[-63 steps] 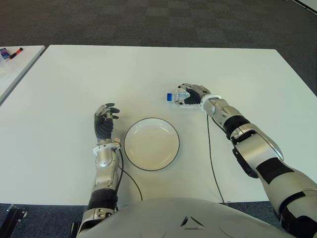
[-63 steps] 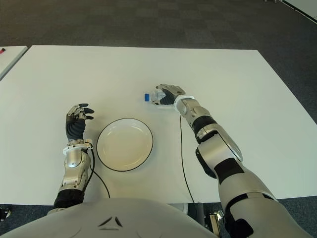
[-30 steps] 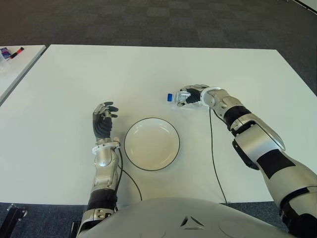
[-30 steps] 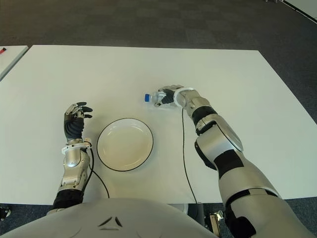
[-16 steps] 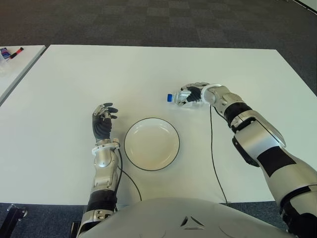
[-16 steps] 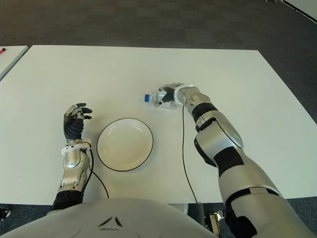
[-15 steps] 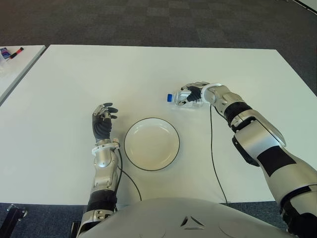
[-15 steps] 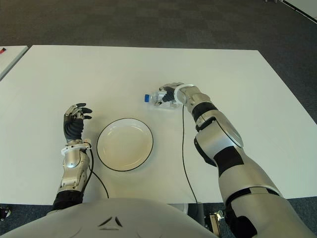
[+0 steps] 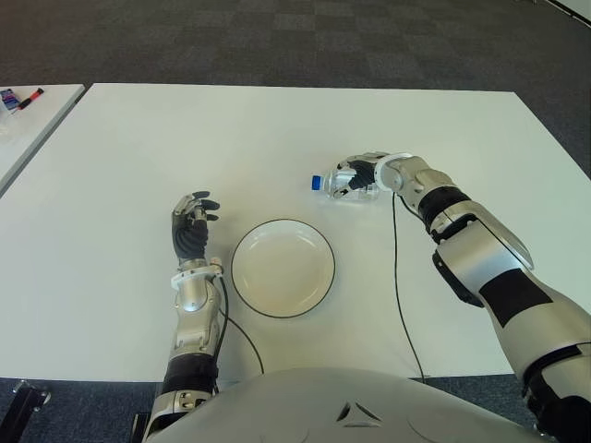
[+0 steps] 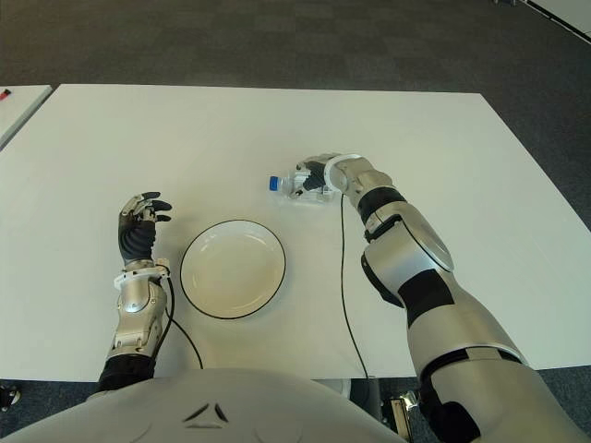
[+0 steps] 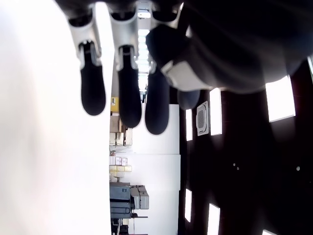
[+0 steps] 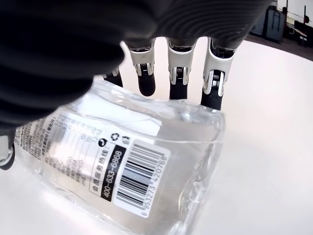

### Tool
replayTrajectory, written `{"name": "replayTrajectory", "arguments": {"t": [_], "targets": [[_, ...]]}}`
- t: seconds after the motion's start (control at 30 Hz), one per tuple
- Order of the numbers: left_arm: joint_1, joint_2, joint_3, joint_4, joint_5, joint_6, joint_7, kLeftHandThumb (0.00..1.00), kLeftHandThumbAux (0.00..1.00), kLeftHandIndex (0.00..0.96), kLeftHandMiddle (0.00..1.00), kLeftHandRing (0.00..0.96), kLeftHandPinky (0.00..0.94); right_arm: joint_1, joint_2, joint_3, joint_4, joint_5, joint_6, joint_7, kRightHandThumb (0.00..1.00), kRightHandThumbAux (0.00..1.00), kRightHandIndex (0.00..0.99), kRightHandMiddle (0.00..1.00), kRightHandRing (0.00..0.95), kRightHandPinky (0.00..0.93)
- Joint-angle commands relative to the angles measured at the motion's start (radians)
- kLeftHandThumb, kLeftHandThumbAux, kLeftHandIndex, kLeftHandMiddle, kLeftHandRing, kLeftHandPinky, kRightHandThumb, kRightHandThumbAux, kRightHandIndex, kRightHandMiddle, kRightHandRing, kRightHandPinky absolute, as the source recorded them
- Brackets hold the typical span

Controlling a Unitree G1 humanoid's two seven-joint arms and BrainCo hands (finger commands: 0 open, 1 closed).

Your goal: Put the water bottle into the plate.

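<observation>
A clear water bottle (image 12: 127,161) with a blue cap (image 9: 316,182) lies on its side on the white table (image 9: 185,138), cap pointing to my left. My right hand (image 9: 358,177) lies over its body, and its fingers (image 12: 178,73) wrap over the far side. The bottle still touches the table. The round white plate (image 9: 283,268) with a dark rim sits nearer to me, down and left of the bottle, with nothing in it. My left hand (image 9: 191,226) stands upright just left of the plate, fingers (image 11: 120,88) relaxed and holding nothing.
A thin black cable (image 9: 397,277) runs from my right wrist back across the table to its near edge. Another cable (image 9: 242,337) loops by my left forearm. A second table with markers (image 9: 23,97) stands at the far left.
My right wrist has rolled and shifted slightly right while staying over the bottle. The bottle has barely moved. My left hand has hardly moved.
</observation>
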Motion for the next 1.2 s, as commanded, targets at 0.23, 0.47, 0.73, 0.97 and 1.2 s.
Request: {"name": "replayTrajectory", "arguments": {"t": [0.23,0.47,0.73,0.97,1.2], "targets": [[0.01,-0.026,-0.008,-0.02,0.004,0.016,0.019,0.946,0.655,0.382,0.524,0.482,0.509,-0.031,0.008,0.017,0.014,-0.02,-0.003,0.043,0.594,0.346,0.0,0.007,0.165,0.366],[0.012,-0.03,-0.009,-0.028,-0.002,0.021,0.02,0.946,0.655,0.38,0.521,0.484,0.506,-0.036,0.008,0.024,0.015,-0.03,-0.003,0.047,0.593,0.343,0.0,0.01,0.17,0.384],[0.013,-0.034,-0.008,-0.032,-0.013,0.021,0.018,0.945,0.656,0.378,0.517,0.486,0.506,-0.038,0.006,0.035,0.014,-0.038,-0.007,0.034,0.59,0.335,0.0,0.009,0.162,0.371],[0.01,-0.041,-0.008,-0.032,-0.017,0.021,0.025,0.945,0.657,0.374,0.51,0.494,0.523,-0.034,0.004,0.034,0.012,-0.04,-0.007,0.01,0.588,0.327,0.0,0.007,0.144,0.35],[0.011,-0.041,-0.012,-0.036,-0.028,0.026,0.02,0.944,0.658,0.373,0.505,0.493,0.516,-0.034,0.002,0.029,0.014,-0.035,-0.012,-0.001,0.587,0.325,0.0,0.009,0.142,0.339]]}}
